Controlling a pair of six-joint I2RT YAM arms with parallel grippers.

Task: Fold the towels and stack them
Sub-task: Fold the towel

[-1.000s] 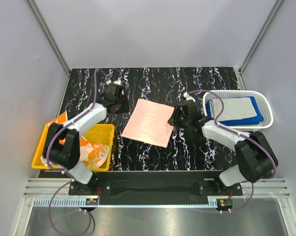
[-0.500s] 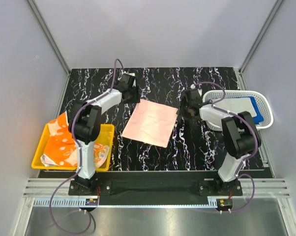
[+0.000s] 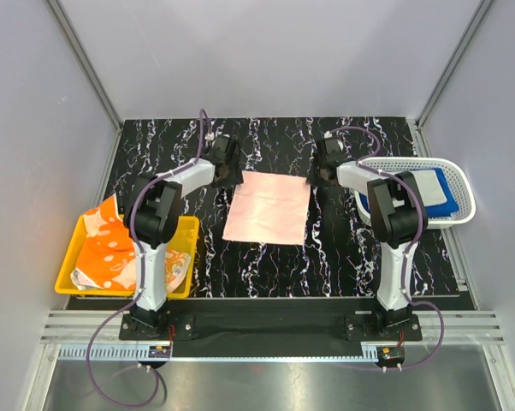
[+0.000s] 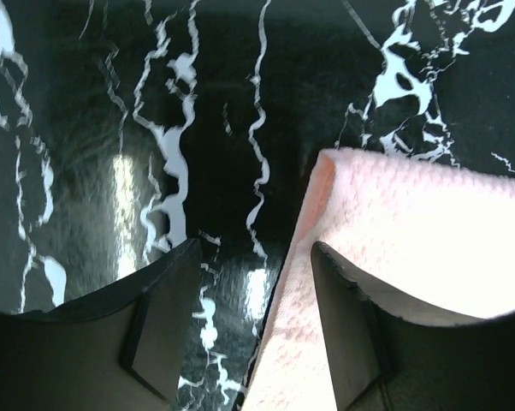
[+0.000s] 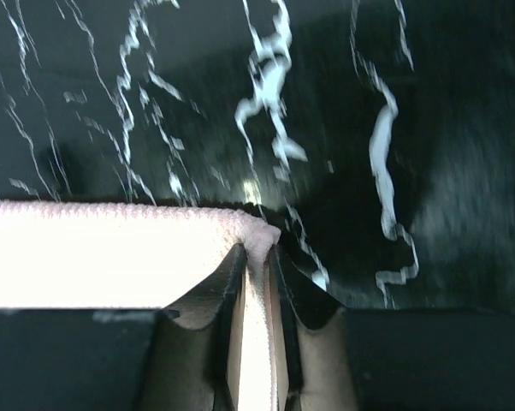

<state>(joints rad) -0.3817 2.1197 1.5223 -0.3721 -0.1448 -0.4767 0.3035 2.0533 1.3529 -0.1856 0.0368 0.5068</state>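
The pink towel (image 3: 269, 208) lies flat in the middle of the black marbled table (image 3: 352, 253), approx. a square, a bit turned.

The left gripper (image 4: 253, 257) is low at the towel's far left corner. Its jaws stand apart and grip nothing: one finger is over the bare table and the other over the towel's edge.

The right gripper (image 5: 257, 257) is at the far right corner, pinched closed on the towel's hem, w/ the cloth rising thin between the two fingers.

Both arms reach far from their bases, elbows bent and wrists turned inward toward the towel.

On the near left, the yellow bin (image 3: 69, 278) holds a crumpled orange-and-white towel (image 3: 112, 257). On the right, the white basket (image 3: 464, 212) holds an off-white towel (image 3: 423, 183) on top of a blue towel (image 3: 446, 196). The right arm hides the basket's left part.
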